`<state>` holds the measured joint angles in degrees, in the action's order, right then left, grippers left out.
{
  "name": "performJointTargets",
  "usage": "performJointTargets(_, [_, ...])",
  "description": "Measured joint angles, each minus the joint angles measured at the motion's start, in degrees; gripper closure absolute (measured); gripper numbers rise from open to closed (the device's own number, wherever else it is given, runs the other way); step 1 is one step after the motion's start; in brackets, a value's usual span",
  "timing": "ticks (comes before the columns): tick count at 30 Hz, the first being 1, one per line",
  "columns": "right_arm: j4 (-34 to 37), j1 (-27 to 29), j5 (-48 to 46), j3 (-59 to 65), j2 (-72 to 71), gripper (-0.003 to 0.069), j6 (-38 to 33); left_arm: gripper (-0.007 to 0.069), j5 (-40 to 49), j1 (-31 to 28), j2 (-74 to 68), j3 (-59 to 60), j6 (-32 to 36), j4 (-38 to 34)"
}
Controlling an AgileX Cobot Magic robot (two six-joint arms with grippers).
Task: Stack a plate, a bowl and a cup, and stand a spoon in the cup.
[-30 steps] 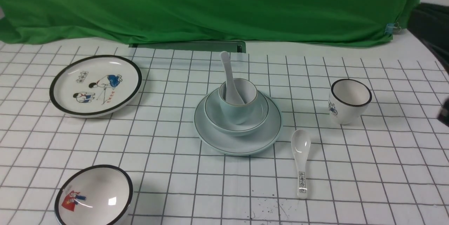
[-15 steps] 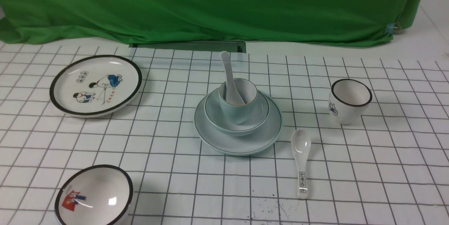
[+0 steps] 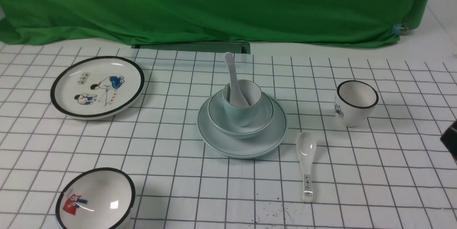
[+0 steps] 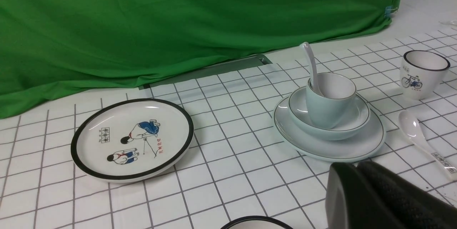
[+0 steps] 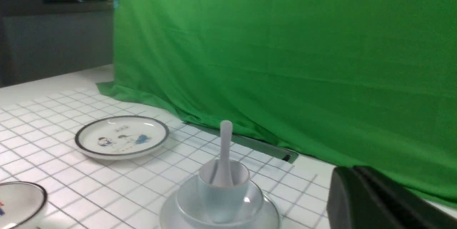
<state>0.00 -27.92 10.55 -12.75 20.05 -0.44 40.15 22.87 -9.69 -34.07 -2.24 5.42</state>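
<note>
In the middle of the table stands a stack. The pale blue-green plate (image 3: 246, 147) carries the grey-blue bowl (image 3: 223, 122), and the cup (image 3: 242, 113) sits in the bowl. The plain white spoon (image 3: 232, 73) stands in the cup, handle up and leaning back-left. My left gripper (image 4: 357, 164) hangs shut and empty high above the table, out of the front view. My right gripper (image 5: 351, 170) is shut and empty, to the right of the cup (image 5: 223, 189) and spoon (image 5: 225, 143). Only a dark part of the right arm (image 3: 451, 139) shows at the front view's right edge.
A black-rimmed cartoon plate (image 3: 97, 86) lies at the back left and a black-rimmed picture bowl (image 3: 94, 200) at the front left. A white cup with a bicycle drawing (image 3: 355, 103) stands to the right. A spoon with black characters (image 3: 307, 164) lies front right of the stack. Green cloth (image 3: 214, 4) hangs behind.
The right arm drew out of the front view, then a dark part of it came back lower at the right edge. The stack and the other dishes have not moved.
</note>
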Motion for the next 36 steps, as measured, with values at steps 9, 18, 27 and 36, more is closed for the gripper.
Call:
performJointTargets(9, [2.48,24.87,-7.67,11.21,-15.21,0.065,-0.33,0.0656,0.0,0.0,0.0,0.0,0.25,0.07])
performJointTargets(18, [0.0,34.99,-18.49,13.25,-19.9,0.0652,-0.43,0.0656,-0.06,0.0,0.0,0.0,0.25,0.07])
performJointTargets(27, [-0.32,33.06,-22.9,13.25,-20.05,0.0652,-0.44,0.0656,0.0,0.0,0.0,0.0,0.3,0.15])
performJointTargets(36, [-0.36,32.76,-23.12,13.25,-20.05,0.0645,-0.44,0.0655,0.0,0.0,0.0,0.0,0.3,0.27])
